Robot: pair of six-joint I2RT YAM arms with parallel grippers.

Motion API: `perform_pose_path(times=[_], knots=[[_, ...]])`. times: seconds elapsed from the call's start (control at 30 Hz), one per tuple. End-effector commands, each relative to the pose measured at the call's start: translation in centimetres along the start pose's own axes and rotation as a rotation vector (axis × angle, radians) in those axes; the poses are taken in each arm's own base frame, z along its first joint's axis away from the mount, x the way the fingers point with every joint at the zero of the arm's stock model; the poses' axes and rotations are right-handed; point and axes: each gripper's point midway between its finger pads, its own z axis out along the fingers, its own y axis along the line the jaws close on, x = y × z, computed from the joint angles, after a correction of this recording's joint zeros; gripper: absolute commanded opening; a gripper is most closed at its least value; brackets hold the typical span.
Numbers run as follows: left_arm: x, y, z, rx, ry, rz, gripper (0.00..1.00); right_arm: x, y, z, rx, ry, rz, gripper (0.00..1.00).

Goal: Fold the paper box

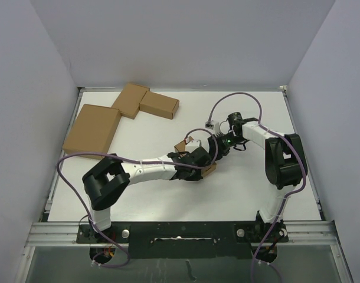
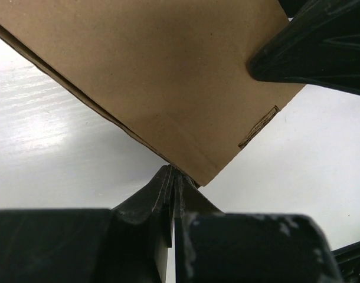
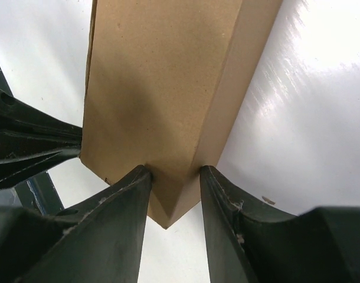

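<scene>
Risks twisting or tearing the paper box (image 3: 168,88), straddled at its ridge by the right gripper (image 3: 174,171) with the clenched left gripper (image 2: 173,174) touching its nearest corner, if pulled apart unevenly or squeezed too hard.

No readable text, even on the paper box (image 2: 162,76).

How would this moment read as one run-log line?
paper box: between both grippers | left gripper: shut, pinching box edge | right gripper: part open, straddling box corner
</scene>
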Motion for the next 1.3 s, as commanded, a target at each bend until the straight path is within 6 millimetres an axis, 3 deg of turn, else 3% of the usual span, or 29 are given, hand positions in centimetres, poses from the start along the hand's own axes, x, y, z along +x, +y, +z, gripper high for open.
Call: perform_pose_path(times=[0.0, 0.17, 0.33, 0.4, 0.57, 0.7, 0.77, 0.87, 1.03, 1.13, 1.27], knots=[[-4.7, -5.4, -1.0, 0.117, -0.138, -0.121, 0.0, 0.9, -0.4, 0.7, 0.033, 0.046, -0.035, 0.39], [-4.7, -4.3, -2.0, 0.116, -0.155, -0.115, 0.02, 0.7, -0.3, 0.5, 0.027, 0.033, -0.035, 0.39], [-4.2, -1.7, -4.2, 0.137, -0.197, -0.054, 0.05, -0.2, -0.2, -1.0, 0.023, -0.024, -0.035, 0.44], [-4.3, -0.6, -5.2, 0.157, -0.232, -0.017, 0.13, -0.7, 0.0, -1.7, 0.025, -0.054, -0.055, 0.49], [-4.8, 2.0, -6.9, 0.267, -0.289, 0.026, 0.53, -2.0, 0.6, -3.7, 0.067, -0.118, -0.127, 0.61], [-4.4, 2.2, -8.1, 0.501, -0.292, 0.007, 0.62, -2.5, 0.6, -5.2, 0.105, -0.154, -0.179, 0.62], [-4.0, 2.4, -8.5, 0.563, -0.283, -0.004, 0.56, -2.6, 0.5, -5.9, 0.138, -0.161, -0.218, 0.61], [-3.3, 3.5, -8.5, 0.535, -0.263, 0.01, 0.29, -2.2, -0.5, -7.3, 0.236, -0.142, -0.293, 0.55], [-1.6, 4.1, -8.5, 0.547, -0.215, 0.091, 0.03, 0.2, -2.4, -7.9, 0.302, -0.051, -0.298, 0.17], [-0.5, 3.9, -8.2, 0.581, -0.186, 0.06, 0.0, 1.5, -3.0, -6.9, 0.257, 0.002, -0.214, 0.0], [0.3, 3.4, -6.8, 0.551, -0.144, -0.053, 0.0, 2.5, -3.6, -5.6, 0.258, 0.065, -0.166, 0.0]])
